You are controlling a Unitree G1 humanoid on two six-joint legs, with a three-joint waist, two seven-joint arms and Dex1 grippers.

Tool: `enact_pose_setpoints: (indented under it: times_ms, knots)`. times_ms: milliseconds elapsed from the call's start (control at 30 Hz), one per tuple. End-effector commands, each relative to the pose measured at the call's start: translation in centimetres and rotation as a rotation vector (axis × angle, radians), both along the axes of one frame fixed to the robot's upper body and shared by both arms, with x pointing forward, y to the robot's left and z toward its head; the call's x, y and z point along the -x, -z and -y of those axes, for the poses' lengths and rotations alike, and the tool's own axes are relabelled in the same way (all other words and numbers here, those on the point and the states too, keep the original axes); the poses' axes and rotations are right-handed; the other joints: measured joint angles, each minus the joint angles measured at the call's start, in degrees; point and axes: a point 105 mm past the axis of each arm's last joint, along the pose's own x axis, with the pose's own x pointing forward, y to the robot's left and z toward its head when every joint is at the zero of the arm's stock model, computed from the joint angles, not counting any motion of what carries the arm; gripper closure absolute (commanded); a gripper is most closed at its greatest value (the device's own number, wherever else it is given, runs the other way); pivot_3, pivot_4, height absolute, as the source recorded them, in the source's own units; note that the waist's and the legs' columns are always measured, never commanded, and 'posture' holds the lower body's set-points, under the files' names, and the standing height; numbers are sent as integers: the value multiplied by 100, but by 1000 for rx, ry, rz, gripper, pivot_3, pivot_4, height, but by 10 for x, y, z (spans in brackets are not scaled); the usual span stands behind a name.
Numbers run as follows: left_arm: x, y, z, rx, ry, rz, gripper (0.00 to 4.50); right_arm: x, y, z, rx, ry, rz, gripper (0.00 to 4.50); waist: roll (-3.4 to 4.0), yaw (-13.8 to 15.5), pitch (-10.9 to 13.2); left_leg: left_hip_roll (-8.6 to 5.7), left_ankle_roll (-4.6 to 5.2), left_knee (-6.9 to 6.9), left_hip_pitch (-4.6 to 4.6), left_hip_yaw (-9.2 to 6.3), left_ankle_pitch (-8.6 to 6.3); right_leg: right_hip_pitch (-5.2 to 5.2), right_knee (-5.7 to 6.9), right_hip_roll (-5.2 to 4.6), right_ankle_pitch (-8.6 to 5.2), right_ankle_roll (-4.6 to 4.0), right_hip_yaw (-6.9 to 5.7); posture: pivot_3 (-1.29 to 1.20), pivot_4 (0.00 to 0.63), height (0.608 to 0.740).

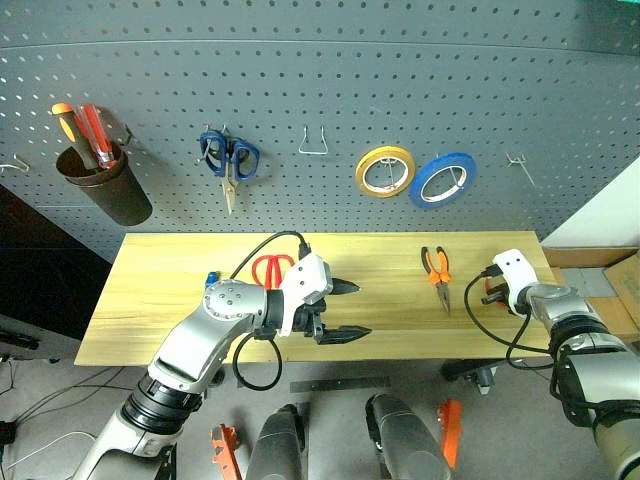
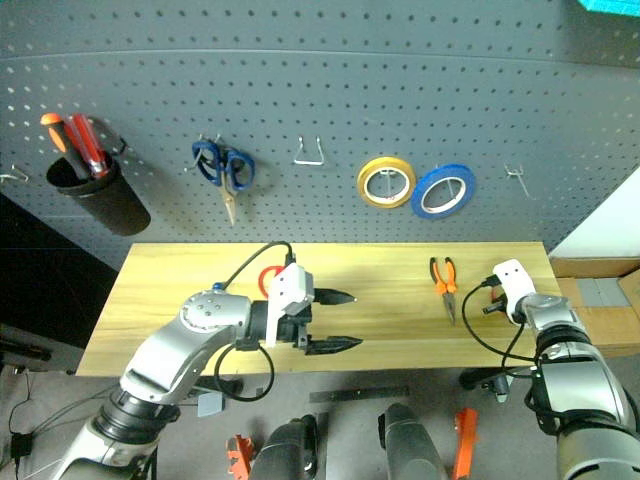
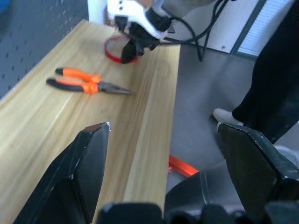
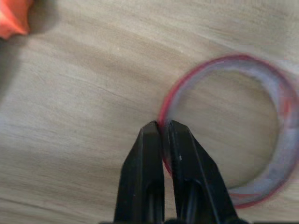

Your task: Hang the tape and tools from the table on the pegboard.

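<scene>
Right gripper: I see it pinched on the red tape rim, flat on the table
Left gripper: fingers apart, holding nothing

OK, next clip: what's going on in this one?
A humanoid robot stands at a wooden table in front of a pegboard. Its right gripper is shut on the rim of the red tape, which lies flat at the table's right end. The left gripper hangs open over the middle. The pliers and the red-handled scissors lie on the table, not yet hung.
</scene>
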Motion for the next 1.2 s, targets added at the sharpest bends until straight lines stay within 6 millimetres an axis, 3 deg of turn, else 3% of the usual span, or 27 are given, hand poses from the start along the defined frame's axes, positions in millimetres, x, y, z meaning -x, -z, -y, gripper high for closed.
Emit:
enact_pose_setpoints:
  times_ms: [33,100,233,367,533,633,733,1000,1200]
  knots:
    - [3,-17,11,21,65,139,525,2,2,-1,28,-35,33,4467,0,0,0,0,0,0,0,0,0,0,0,0,0,0,0,-90,270,740]
    - [1,-22,15,44,60,173,525,-1,-9,2,64,-66,98,4467,1,-1,0,1,0,-1,0,0,0,-1,1,0,0,0,0,-100,270,740]
    - [-6,-37,20,125,14,217,525,6,-60,2,108,-84,337,4467,15,39,5,0,-1,-5,-28,0,0,-34,6,-2,-1,2,0,-120,278,740]
    - [-17,-47,19,174,-40,256,525,37,-114,-28,143,-81,587,4467,36,60,18,0,-2,8,-84,-12,0,-88,26,-2,-2,5,-6,-157,287,740]
    - [-28,-51,16,187,-71,288,525,66,-160,-72,146,-77,804,4467,37,7,19,4,-4,9,-82,-20,1,-94,33,5,-4,7,-10,-177,289,740]
    - [-31,-53,16,192,-75,296,525,68,-187,-90,131,-84,904,4467,36,3,19,1,-8,12,-83,-17,4,-94,33,3,-2,10,-8,-182,290,740]
    - [-34,-54,16,197,-79,300,525,56,-212,-91,105,-67,977,4467,35,-1,20,-2,-7,12,-86,-14,4,-94,30,0,-2,9,-7,-174,286,740]
    - [-36,-58,14,202,-95,314,525,11,-221,-42,29,63,962,4467,35,29,21,-5,-5,6,-98,-18,3,-97,19,-5,1,3,-15,-147,278,740]
    - [-36,-65,14,234,-102,313,525,-7,-212,-26,-102,146,934,4467,35,29,21,-3,-3,4,-99,-19,2,-98,19,-3,5,-4,-16,-132,275,740]
